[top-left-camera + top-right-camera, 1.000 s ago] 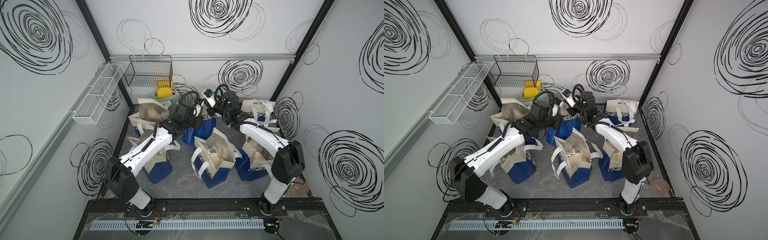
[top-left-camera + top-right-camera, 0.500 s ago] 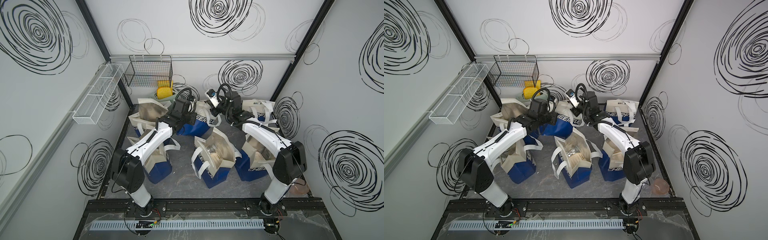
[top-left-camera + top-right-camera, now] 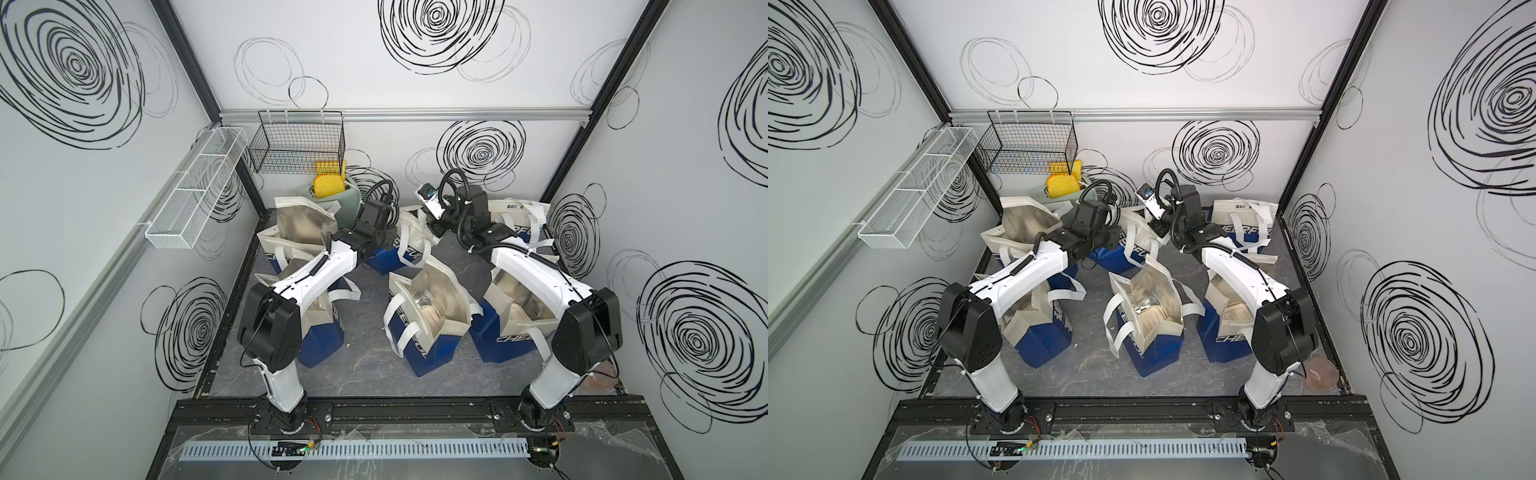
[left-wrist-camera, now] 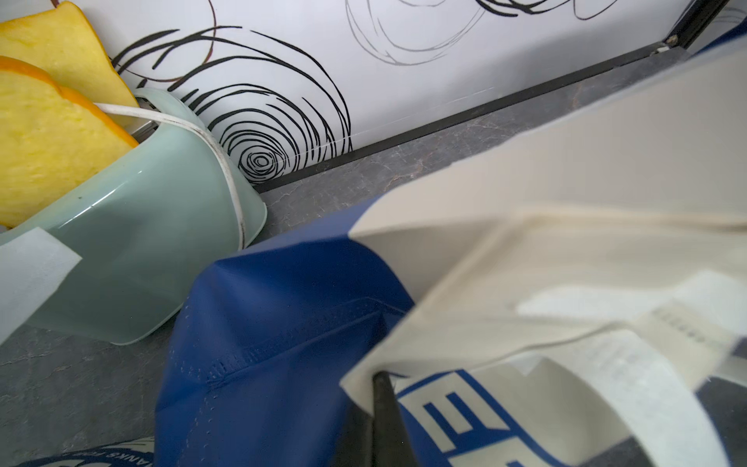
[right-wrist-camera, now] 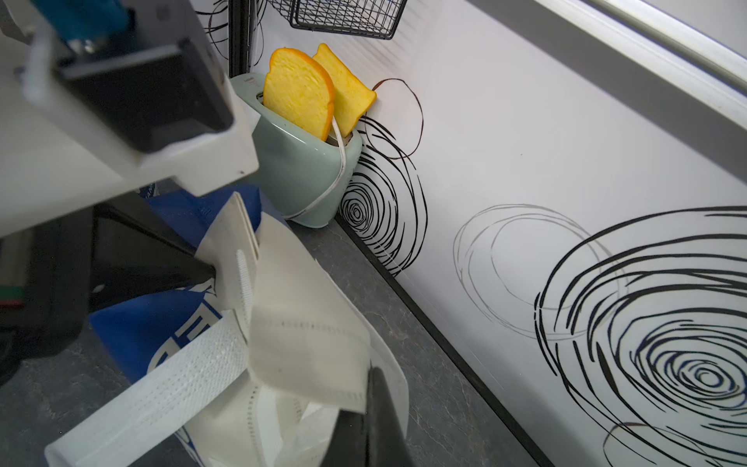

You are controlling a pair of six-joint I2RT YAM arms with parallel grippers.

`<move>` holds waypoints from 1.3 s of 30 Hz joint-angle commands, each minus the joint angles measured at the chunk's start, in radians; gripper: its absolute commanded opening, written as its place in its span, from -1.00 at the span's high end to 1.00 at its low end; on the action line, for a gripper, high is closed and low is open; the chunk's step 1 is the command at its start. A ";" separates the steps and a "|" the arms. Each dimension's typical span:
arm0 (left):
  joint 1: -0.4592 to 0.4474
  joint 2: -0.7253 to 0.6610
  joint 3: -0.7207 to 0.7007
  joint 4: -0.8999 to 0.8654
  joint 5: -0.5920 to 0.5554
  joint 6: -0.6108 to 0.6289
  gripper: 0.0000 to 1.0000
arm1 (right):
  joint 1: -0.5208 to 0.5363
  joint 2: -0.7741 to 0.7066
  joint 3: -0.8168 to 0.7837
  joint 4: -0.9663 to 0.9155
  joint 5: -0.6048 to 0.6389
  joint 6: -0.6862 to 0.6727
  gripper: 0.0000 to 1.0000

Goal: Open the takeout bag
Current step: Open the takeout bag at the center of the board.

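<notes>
**Right wrist view: both grippers clamped on one takeout bag**

Right wrist view shows the left gripper (image 5: pixel 204 271) at centre left of the frame, pinched shut on the cream rim of the takeout bag (image 5: pixel 307 323). The right gripper (image 5: pixel 374 388) is clamped on the same rim at lower centre. In both top views this blue-and-cream bag lies tipped on the grey bench (image 3: pixel 365 374) in the upper centre, between the two arms. It is just beside a mint-green toaster (image 5: pixel 307 174) holding two yellow bread slices (image 5: pixel 299 97). Large letters on its side are partly covered by a white strap, and only "FU" reads in a top view. A second bag (image 3: pixel 1241 232) by the back wall at upper right reads "CHEERFU". A foil-lined open bag (image 3: pixel 511 328) at lower right reads "CHEE".
</notes>
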 commanded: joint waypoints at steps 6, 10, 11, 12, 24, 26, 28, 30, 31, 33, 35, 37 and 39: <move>0.047 0.005 -0.137 -0.160 -0.128 0.041 1.00 | -0.074 -0.085 0.074 0.048 0.076 -0.055 1.00; 0.056 -0.082 -0.177 -0.070 0.034 -0.012 1.00 | -0.074 -0.100 0.056 0.040 0.001 -0.009 1.00; 0.060 -0.102 -0.179 -0.049 0.087 -0.027 1.00 | -0.073 -0.107 0.044 0.037 -0.038 0.020 1.00; 0.058 -0.120 -0.182 -0.027 0.114 -0.038 1.00 | -0.073 -0.113 0.030 0.037 -0.072 0.041 1.00; 0.032 -0.224 -0.107 0.053 0.215 -0.121 1.00 | -0.059 -0.126 -0.101 0.083 -0.266 0.265 0.55; 0.022 -0.230 -0.086 0.049 0.218 -0.124 1.00 | -0.059 -0.124 -0.109 0.097 -0.294 0.304 0.52; 0.013 -0.233 -0.067 0.048 0.213 -0.122 1.00 | -0.056 -0.123 -0.121 0.109 -0.324 0.332 0.49; 0.006 -0.231 -0.047 0.039 0.211 -0.123 1.00 | -0.049 -0.124 -0.132 0.107 -0.329 0.346 0.46; 0.001 -0.230 -0.039 0.038 0.210 -0.119 1.00 | -0.047 -0.126 -0.136 0.104 -0.336 0.349 0.46; -0.007 -0.234 -0.035 0.039 0.203 -0.107 1.00 | -0.038 -0.130 -0.142 0.104 -0.333 0.348 0.44; -0.015 -0.236 -0.035 0.041 0.199 -0.097 1.00 | -0.035 -0.129 -0.140 0.108 -0.334 0.347 0.43; -0.023 -0.239 -0.038 0.039 0.187 -0.083 1.00 | -0.032 -0.123 -0.124 0.108 -0.327 0.344 0.39; -0.031 -0.241 -0.045 0.039 0.185 -0.066 1.00 | -0.029 -0.114 -0.101 0.108 -0.319 0.335 0.32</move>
